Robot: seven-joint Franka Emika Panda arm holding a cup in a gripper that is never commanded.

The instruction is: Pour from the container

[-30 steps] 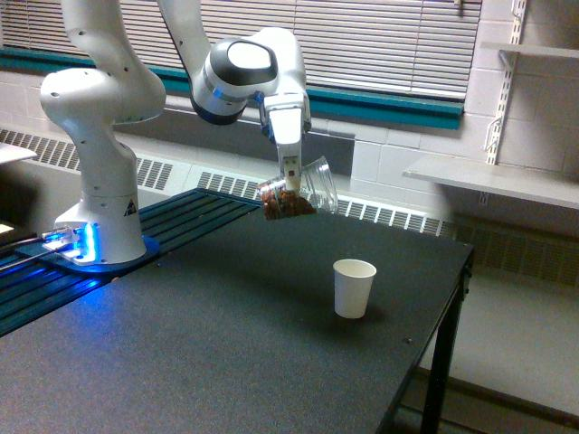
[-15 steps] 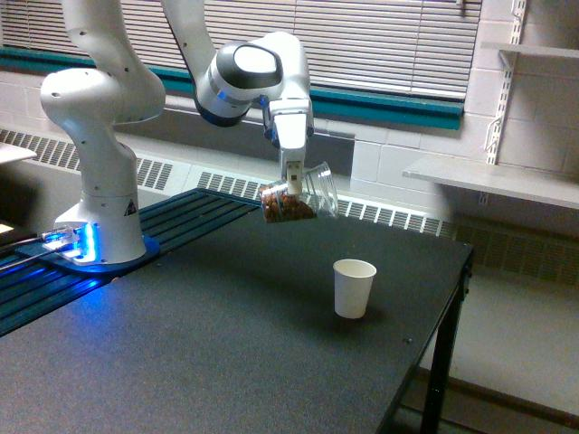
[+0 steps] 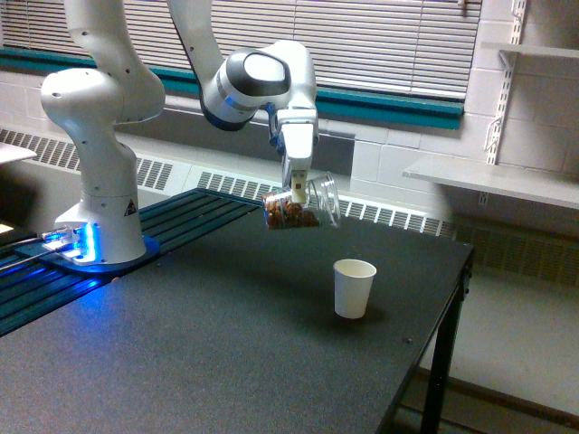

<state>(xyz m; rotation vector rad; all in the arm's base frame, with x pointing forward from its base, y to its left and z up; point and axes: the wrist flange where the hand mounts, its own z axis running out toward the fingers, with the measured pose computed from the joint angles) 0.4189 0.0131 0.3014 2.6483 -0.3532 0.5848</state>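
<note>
The claw [image 3: 297, 192] grips the tilted container [image 3: 301, 208] of brown nuts at frame centre, above-left of the white paper cup [image 3: 353, 288] standing unobstructed on the dark surface [image 3: 226, 362].

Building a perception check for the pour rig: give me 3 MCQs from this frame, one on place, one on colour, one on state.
1. Where is the white paper cup relative to the clear container?
A. Lower and toward the exterior view's right
B. Directly under its mouth
C. Toward the exterior view's left

2. What colour is the table top?
A. White
B. Black
C. Wood brown

3. How is the clear container held by the tool?
A. Upright
B. Upside down
C. Tilted on its side, mouth toward the exterior view's right

Answers:
1 A: the paper cup stands on the table below and right of the container, not under its rim.
2 B: the surface is dark black.
3 C: the brown nuts sit at the left end, and the open rim faces right.
</note>
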